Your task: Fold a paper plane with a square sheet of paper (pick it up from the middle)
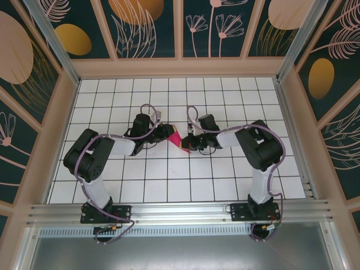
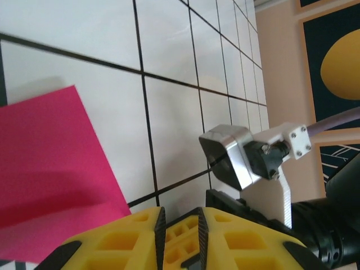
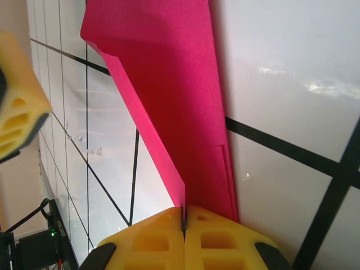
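Right claw (image 3: 183, 220) is clamped shut on the near edge of the paper (image 3: 169, 84). The paper's long axis runs straight away from the jaws, with one layer raised along a crease. Left claw (image 2: 181, 235) stands slightly parted just beside the paper and grips nothing that I can see. The right arm therefore has control. Paper is thin, matte magenta and sharp-edged, and sits at the middle of the glossy white gridded surface (image 1: 169, 180).
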Motion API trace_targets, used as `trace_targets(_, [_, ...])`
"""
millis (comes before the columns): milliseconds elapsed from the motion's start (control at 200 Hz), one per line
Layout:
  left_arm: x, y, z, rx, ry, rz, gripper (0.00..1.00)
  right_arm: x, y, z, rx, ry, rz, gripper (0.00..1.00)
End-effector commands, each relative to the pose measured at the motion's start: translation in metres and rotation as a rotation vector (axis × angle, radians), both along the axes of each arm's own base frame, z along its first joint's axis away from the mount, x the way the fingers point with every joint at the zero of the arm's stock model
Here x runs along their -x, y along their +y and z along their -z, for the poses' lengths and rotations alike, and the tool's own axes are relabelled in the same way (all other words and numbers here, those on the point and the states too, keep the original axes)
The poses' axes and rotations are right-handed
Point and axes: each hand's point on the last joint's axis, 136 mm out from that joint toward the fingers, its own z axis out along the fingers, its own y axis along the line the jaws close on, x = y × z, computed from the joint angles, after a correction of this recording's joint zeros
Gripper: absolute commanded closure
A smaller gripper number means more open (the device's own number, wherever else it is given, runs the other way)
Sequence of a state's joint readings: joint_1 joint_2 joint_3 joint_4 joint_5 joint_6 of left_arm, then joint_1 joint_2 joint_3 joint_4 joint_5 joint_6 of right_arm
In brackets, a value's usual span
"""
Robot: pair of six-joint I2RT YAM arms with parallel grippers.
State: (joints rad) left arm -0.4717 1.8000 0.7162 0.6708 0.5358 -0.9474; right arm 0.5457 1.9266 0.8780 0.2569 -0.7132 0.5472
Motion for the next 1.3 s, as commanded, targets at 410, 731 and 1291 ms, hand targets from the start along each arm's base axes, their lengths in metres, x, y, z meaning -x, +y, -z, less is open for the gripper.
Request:
trace_targets(410, [0.024, -0.008, 0.028, 0.012, 0.071, 0.025, 0.87, -0.003, -0.023, 0.013, -0.016, 0.020, 0.096, 0.96])
trace_targets(731, [0.025, -0.018, 0.035, 0.019, 0.086, 0.052, 0.89, -0.003, -0.027, 0.018, 0.001, 0.030, 0.112, 1.00])
trace_targets(1291, [0.018, -0.012, 0.074, -0.110, 0.203, 0.010, 0.95, -0.002, -0.026, 0.021, 0.009, 0.036, 0.098, 0.99])
